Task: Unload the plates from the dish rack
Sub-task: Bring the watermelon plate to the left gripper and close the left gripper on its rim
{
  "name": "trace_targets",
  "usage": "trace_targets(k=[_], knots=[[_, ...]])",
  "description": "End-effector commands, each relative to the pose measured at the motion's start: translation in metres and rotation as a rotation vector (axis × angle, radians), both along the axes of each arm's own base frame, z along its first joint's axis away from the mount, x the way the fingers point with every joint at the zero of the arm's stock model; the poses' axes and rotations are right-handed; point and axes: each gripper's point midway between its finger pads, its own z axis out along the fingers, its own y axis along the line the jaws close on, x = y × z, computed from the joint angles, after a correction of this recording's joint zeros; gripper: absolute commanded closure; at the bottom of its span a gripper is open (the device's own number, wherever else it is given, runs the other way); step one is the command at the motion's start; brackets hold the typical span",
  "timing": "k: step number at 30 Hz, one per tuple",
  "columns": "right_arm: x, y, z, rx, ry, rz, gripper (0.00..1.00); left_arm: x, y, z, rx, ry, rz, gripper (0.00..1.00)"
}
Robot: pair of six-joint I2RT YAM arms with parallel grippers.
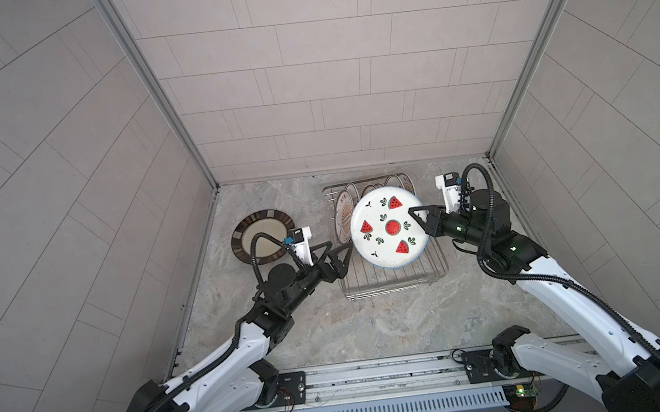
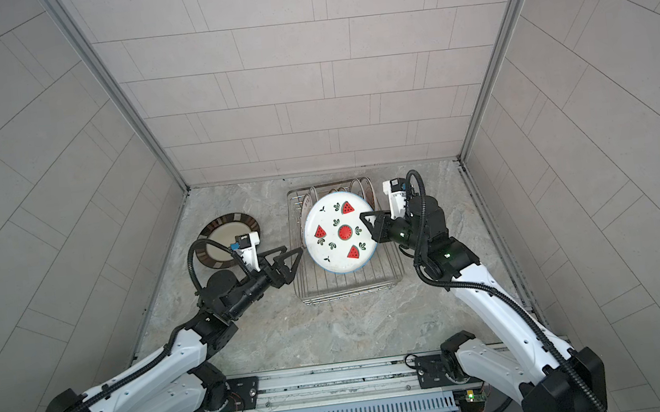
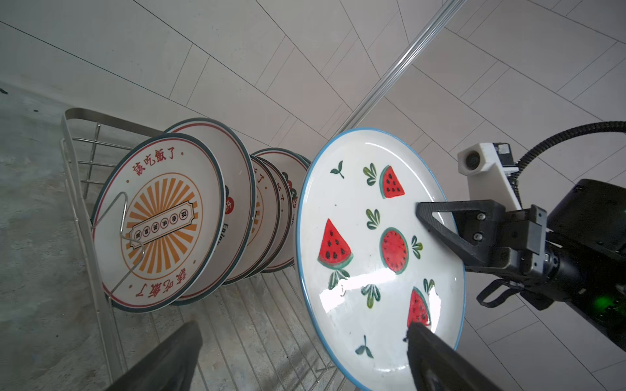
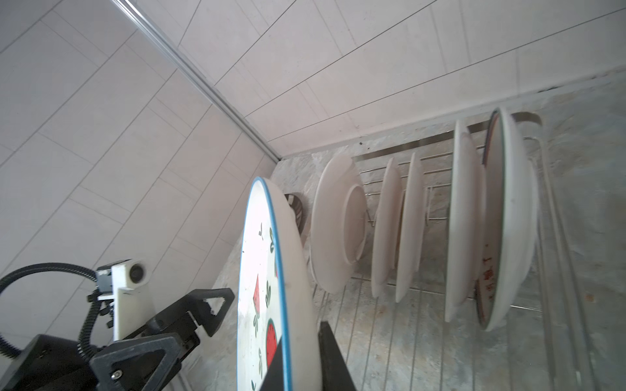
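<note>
Marble tabletop (image 1: 333, 332) bears dish rack (image 1: 390, 278), brown-rimmed plate (image 1: 255, 228) (flat).

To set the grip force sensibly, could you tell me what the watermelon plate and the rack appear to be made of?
The watermelon plate looks like glazed ceramic with a glossy finish: bright glare sits on its white face, though melamine cannot be ruled out. The rack looks like bare metal wire, probably stainless or chromed steel: its thin rods and rim are silvery and shiny.

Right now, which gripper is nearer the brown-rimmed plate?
Left. The left gripper is open at the edge of the dish rack facing the brown-rimmed plate; the right gripper, across the rack, is shut on the watermelon plate.
</note>
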Motion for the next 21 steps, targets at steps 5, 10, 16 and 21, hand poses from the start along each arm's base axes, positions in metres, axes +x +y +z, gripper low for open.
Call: trace_targets(k=[5,10,16,21], knots=[[-0.013,0.023,0.064,0.194,-0.152,0.157,0.89,-0.002,-0.003,0.025,-0.126,-0.039,-0.018,0.02],[-0.009,0.03,0.054,0.193,-0.133,0.178,0.89,-0.003,-0.007,0.03,-0.16,-0.035,-0.038,0.25],[-0.005,0.031,0.051,0.176,-0.134,0.17,0.88,-0.005,-0.019,0.032,-0.18,-0.007,-0.094,0.46],[-0.006,0.035,0.049,0.159,-0.138,0.181,0.88,-0.007,-0.03,0.035,-0.201,0.008,-0.152,0.64]])
